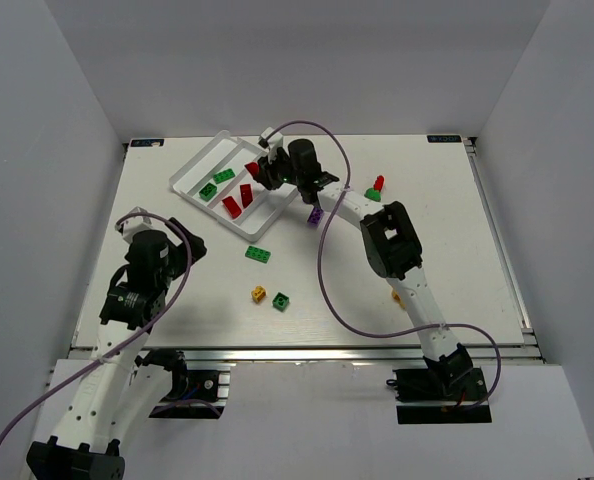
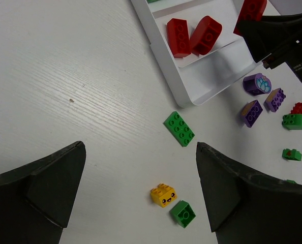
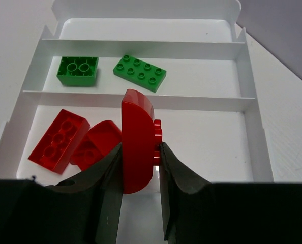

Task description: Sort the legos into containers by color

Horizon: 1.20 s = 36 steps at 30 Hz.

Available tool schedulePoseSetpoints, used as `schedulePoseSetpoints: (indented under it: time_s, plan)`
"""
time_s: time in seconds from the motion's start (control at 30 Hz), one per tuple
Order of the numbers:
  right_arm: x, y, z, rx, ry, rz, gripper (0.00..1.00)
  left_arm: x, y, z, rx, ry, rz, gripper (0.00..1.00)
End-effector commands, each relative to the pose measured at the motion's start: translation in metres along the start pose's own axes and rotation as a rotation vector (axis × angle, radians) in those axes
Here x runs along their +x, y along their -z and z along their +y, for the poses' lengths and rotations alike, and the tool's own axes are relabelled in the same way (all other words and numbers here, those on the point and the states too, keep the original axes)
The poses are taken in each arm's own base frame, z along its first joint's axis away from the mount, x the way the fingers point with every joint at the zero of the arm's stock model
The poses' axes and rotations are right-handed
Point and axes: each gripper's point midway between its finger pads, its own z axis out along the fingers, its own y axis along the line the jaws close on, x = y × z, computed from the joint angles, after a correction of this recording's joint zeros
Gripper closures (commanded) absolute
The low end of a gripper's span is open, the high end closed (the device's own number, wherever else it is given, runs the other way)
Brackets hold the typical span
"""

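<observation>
Black fingers of the left gripper stand spread wide with nothing between them, over bare table and well apart from the tray. Ahead of that gap lies a flat green brick, its long axis oblique to the fingers. Nearer in, a yellow brick sits just beside a small green brick. All three are loose and unsorted.

Next to the right, the white tray sits slantwise on the table. One compartment holds a green block and a green plate. The adjoining red compartment holds a red block and a red wedge, side by side.

The right gripper is pinched on a red curved brick, held on edge. The brick's long axis runs along the fingers and crosswise to the compartment's length. It hangs over the red compartment just right of the red wedge, with bare floor further right. Its height above the floor is roughly a few centimetres.

Finding: only the right arm is at the tray, and the target lies directly beneath its load. Parting the fingers should, in my judgement, deliver the brick correctly, though it may strike the wedge and topple.

Furthest right, a round purple piece and a green-and-red stack lie loose.
</observation>
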Motion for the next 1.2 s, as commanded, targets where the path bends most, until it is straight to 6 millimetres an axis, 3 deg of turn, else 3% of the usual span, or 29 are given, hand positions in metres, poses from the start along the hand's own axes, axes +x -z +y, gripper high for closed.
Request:
schedulePoseSetpoints:
  time_s: [0.0,0.07,0.2,0.3,0.43,0.5,0.53,0.6,0.63,0.67,0.77,0.8,0.87,0.9,0.97,1.0,1.07,1.1,1.17]
  plan:
    - [-0.046,-0.006,-0.012,0.056,0.067,-0.144,0.87,0.000,0.003,0.005,-0.021,0.019,-0.003,0.02]
    - [-0.041,-0.006,-0.014,0.062,0.071,-0.139,0.78,-0.001,0.003,0.005,-0.027,0.024,-0.006,0.02]
    - [-0.028,-0.006,-0.015,0.068,0.084,-0.115,0.50,-0.006,0.004,0.005,-0.034,0.030,-0.028,0.02]
    - [-0.030,-0.005,-0.015,0.068,0.097,-0.116,0.39,-0.012,0.005,0.001,-0.016,0.024,-0.047,0.02]
    - [-0.046,-0.001,-0.015,0.067,0.117,-0.127,0.33,-0.017,0.006,-0.003,0.002,0.012,-0.067,0.02]
    - [-0.053,0.003,-0.015,0.071,0.120,-0.120,0.25,-0.021,0.006,-0.005,0.009,0.021,-0.079,0.02]
    - [-0.072,0.012,-0.016,0.075,0.134,-0.136,0.11,-0.022,0.006,-0.004,0.001,0.029,-0.089,0.02]
    - [-0.079,0.025,-0.019,0.091,0.135,-0.110,0.11,-0.022,0.006,0.001,-0.023,0.056,-0.094,0.02]
    - [-0.102,0.041,-0.023,0.106,0.136,-0.124,0.11,-0.022,0.006,0.003,-0.035,0.062,-0.097,0.02]
    - [-0.109,0.050,-0.024,0.106,0.129,-0.111,0.11,-0.022,0.007,0.004,-0.038,0.064,-0.098,0.02]
    - [-0.101,0.090,-0.041,0.119,0.046,0.028,0.14,-0.023,0.012,-0.005,0.024,0.061,-0.099,0.02]
    - [-0.091,0.114,-0.056,0.142,-0.019,0.097,0.24,-0.023,0.014,-0.007,0.041,0.066,-0.106,0.02]
    - [-0.077,0.141,-0.076,0.189,-0.098,0.166,0.43,-0.024,0.020,-0.012,0.080,0.080,-0.117,0.02]
    - [-0.061,0.169,-0.095,0.240,-0.178,0.229,0.64,-0.022,0.020,-0.011,0.085,0.094,-0.117,0.02]
    - [-0.048,0.198,-0.114,0.305,-0.250,0.275,0.81,-0.025,0.027,-0.014,0.118,0.129,-0.133,0.04]
    - [-0.033,0.225,-0.130,0.355,-0.306,0.301,0.82,-0.026,0.029,-0.016,0.129,0.139,-0.137,0.04]
    - [-0.020,0.249,-0.144,0.411,-0.384,0.312,0.75,-0.026,0.033,-0.016,0.144,0.160,-0.146,0.05]
    - [-0.006,0.269,-0.158,0.460,-0.438,0.323,0.59,-0.025,0.032,-0.016,0.146,0.175,-0.146,0.05]
    - [0.006,0.285,-0.178,0.563,-0.525,0.316,0.50,-0.019,0.029,-0.012,0.137,0.192,-0.136,0.05]
